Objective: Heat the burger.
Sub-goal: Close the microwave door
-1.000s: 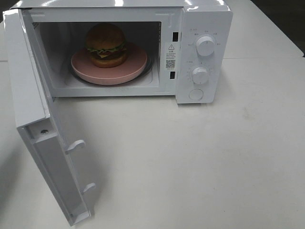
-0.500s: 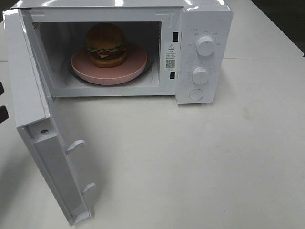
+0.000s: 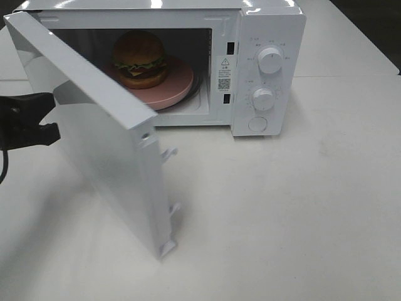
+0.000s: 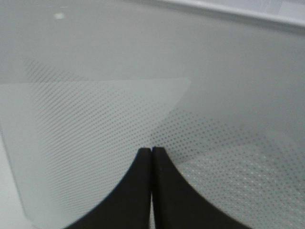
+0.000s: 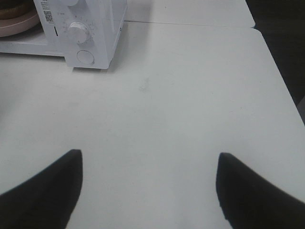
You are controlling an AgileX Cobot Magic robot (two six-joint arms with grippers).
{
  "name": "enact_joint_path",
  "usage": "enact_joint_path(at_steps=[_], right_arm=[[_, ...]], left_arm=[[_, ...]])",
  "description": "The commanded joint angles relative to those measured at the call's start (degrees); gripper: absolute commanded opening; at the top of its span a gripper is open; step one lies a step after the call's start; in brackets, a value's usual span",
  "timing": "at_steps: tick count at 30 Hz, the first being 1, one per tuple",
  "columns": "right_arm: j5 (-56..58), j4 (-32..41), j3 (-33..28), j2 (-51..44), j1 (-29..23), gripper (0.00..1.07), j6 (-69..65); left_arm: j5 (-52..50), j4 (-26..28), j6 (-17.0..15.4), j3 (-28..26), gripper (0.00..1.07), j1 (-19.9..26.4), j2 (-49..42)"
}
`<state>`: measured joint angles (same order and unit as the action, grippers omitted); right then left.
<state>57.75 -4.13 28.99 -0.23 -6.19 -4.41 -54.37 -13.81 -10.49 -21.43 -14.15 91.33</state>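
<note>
The white counter (image 3: 301, 219) carries your microwave (image 3: 269, 25), which sits at the back. Its door (image 3: 106, 138) stands partly swung, hinged on the left, and hides the left part of the cavity. Inside, the pink plate (image 3: 178, 84) lies on the oven floor, and the burger (image 3: 140, 59) sits upright on that plate, towards the back. Your left gripper (image 4: 151, 152) has its jaws pressed together, empty, close up to the dotted window on the door's outer face. Your right gripper (image 5: 148, 153) hangs over bare counter, jaws wide apart with nothing between them.
</note>
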Motion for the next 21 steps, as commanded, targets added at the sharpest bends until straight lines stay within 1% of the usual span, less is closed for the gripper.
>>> enact_joint_path(at_steps=[1,2,4,7,9,11,12,13,14,16,17,18,19,21], right_arm=[[-0.7,0.0,-0.2,-1.5,0.2,0.75,0.6],[-0.7,0.0,-0.2,-1.5,0.2,0.75,0.6],[-0.7,0.0,-0.2,-1.5,0.2,0.75,0.6],[-0.7,0.0,-0.2,-1.5,0.2,0.75,0.6],[-0.7,0.0,-0.2,-1.5,0.2,0.75,0.6],[-0.7,0.0,-0.2,-1.5,0.2,0.75,0.6],[-0.7,0.0,-0.2,-1.5,0.2,0.75,0.6],[-0.7,0.0,-0.2,-1.5,0.2,0.75,0.6],[-0.7,0.0,-0.2,-1.5,0.2,0.75,0.6],[-0.7,0.0,-0.2,-1.5,0.2,0.75,0.6],[-0.7,0.0,-0.2,-1.5,0.2,0.75,0.6],[-0.7,0.0,-0.2,-1.5,0.2,0.75,0.6],[-0.7,0.0,-0.2,-1.5,0.2,0.75,0.6],[-0.7,0.0,-0.2,-1.5,0.2,0.75,0.6]], left_arm=[[-0.4,3.0,-0.1,-2.5,0.0,-2.8,1.4],[-0.4,3.0,-0.1,-2.5,0.0,-2.8,1.4],[1.0,5.5,-0.1,-5.4,0.0,-6.2,3.3],[1.3,6.1,-0.1,-6.3,0.0,-6.9,3.6],[3.4,9.9,0.0,-9.9,0.0,-10.2,5.4],[4.1,10.5,0.0,-10.6,0.0,-10.8,5.8],[4.3,11.3,0.0,-12.2,0.0,-12.1,6.8],[4.3,11.3,0.0,-12.2,0.0,-12.1,6.8],[4.5,11.6,0.0,-13.9,0.0,-13.2,8.0],[4.9,11.8,0.0,-14.9,0.0,-13.6,8.4],[6.2,11.9,0.0,-16.7,0.0,-14.4,9.3],[6.2,11.9,0.0,-16.7,0.0,-14.4,9.3],[7.5,12.3,0.0,-18.6,0.0,-15.3,10.1],[7.6,12.5,0.0,-19.6,0.0,-15.7,10.7]])
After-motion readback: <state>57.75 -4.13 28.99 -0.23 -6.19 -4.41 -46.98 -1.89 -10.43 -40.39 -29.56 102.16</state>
